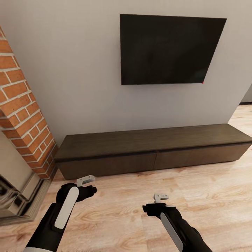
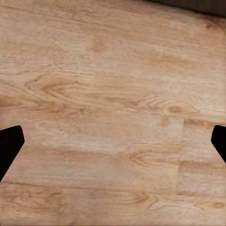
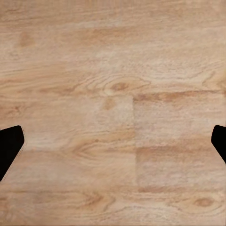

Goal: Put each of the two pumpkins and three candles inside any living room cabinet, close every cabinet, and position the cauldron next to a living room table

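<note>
Cabinet (image 1: 154, 154) lies just beyond both spread, empty end effectors (drawers shut), long axis left-right; left end effector (image 1: 86, 180) nearer.

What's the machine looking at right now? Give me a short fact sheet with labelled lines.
Setting: living room with a pale wood floor
Cabinet: long low dark-brown cabinet against the wall, both drawer fronts shut, top bare
On the wall: dark TV screen above the cabinet
To the left: red brick fireplace
Left claw: open, holding nothing, over the floor short of the cabinet
Right claw: open, holding nothing, over the floor
</note>
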